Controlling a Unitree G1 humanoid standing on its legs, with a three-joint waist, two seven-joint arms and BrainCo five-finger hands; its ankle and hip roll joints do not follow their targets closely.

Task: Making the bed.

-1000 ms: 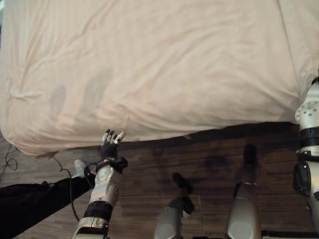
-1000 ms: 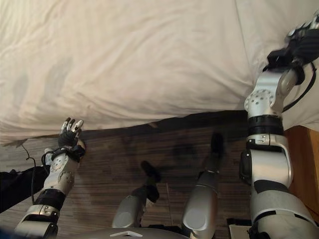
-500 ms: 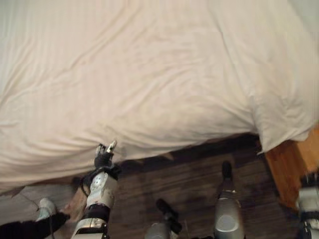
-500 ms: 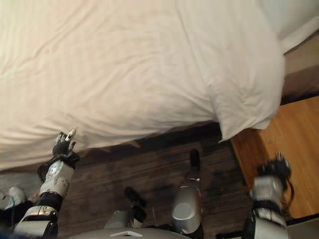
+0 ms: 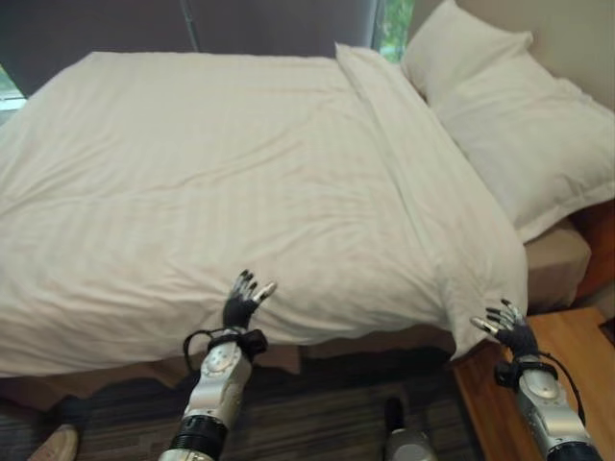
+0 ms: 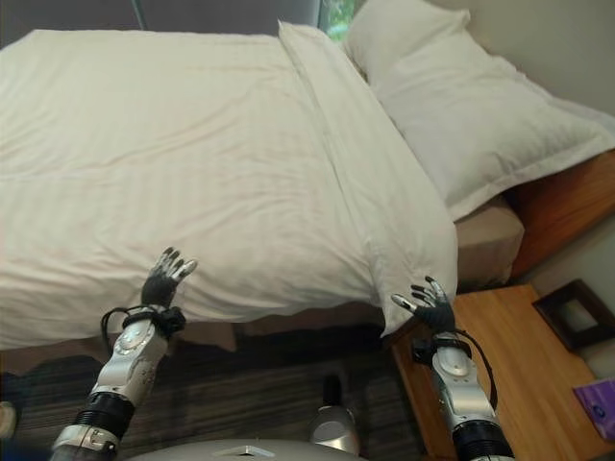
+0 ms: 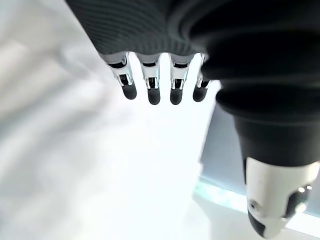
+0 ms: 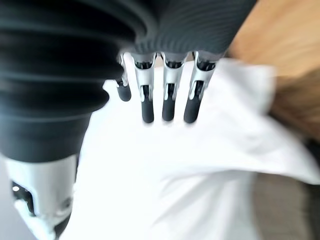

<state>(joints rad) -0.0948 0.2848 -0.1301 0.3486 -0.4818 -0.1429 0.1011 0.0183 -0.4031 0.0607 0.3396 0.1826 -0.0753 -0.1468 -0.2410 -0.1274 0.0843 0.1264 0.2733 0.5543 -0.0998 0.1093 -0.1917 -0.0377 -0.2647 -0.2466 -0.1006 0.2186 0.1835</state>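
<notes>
Both hands up and empty at the near side of the bed.

A second ago the camera looked straight down at the duvet's hanging edge and the floor; now it has lifted and takes in the whole bed up to the pillows. Nearest, the left hand (image 5: pixel 246 298) is raised in front of the duvet's (image 5: pixel 221 182) near edge, fingers straight and spread, holding nothing. The right hand (image 6: pixel 429 307) is up beside the duvet's drooping corner, over the wooden nightstand (image 6: pixel 500 355), fingers likewise spread and free; earlier it was nearly closed. The striped floor (image 5: pixel 317 423) between bed and robot lies open. Farther off, the duvet is spread fairly smooth, its top edge folded back, and two pillows (image 6: pixel 461 106) lie at the head of the bed.
</notes>
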